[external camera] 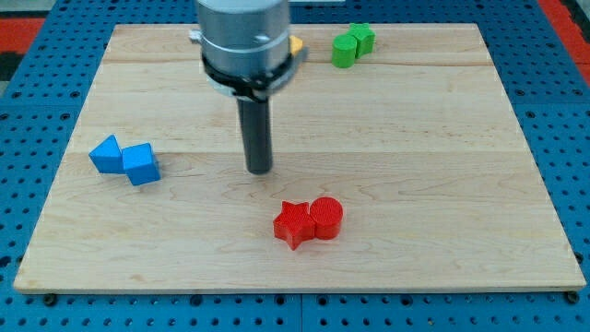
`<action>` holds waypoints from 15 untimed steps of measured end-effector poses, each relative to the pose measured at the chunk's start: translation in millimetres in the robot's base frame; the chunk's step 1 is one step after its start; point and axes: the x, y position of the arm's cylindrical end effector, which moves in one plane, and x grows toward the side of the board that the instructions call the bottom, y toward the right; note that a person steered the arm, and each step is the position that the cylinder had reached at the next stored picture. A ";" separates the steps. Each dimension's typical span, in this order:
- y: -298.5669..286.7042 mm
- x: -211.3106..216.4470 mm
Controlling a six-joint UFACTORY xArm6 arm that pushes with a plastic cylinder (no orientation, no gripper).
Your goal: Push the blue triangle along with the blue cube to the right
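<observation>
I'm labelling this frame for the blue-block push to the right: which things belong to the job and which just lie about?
Job: blue triangle block; blue cube block, touching it; my tip, apart to their right.

Lying about: red star block; red cylinder block; two green blocks; yellow block, mostly hidden.

Robot arm end (244, 37) seen from above the board: a wide, rounded cylinder in smooth light grey metal, cut off by the view's top edge. Soft highlights and faint vertical shading across its curved face. Below it, a glossy black ring band, slightly wider at the lower rim, with a thin bright line of reflected light. A small grey lug or bracket jutting from the view's left side of the cylinder. Beneath the ring, a straight dark rod (257, 129), charcoal to black, matte, round in section, far narrower than the cylinder. Rod ending in my tip (261, 171), blunt and flat, same dark colour.
</observation>
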 end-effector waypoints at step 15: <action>-138.4 -3.7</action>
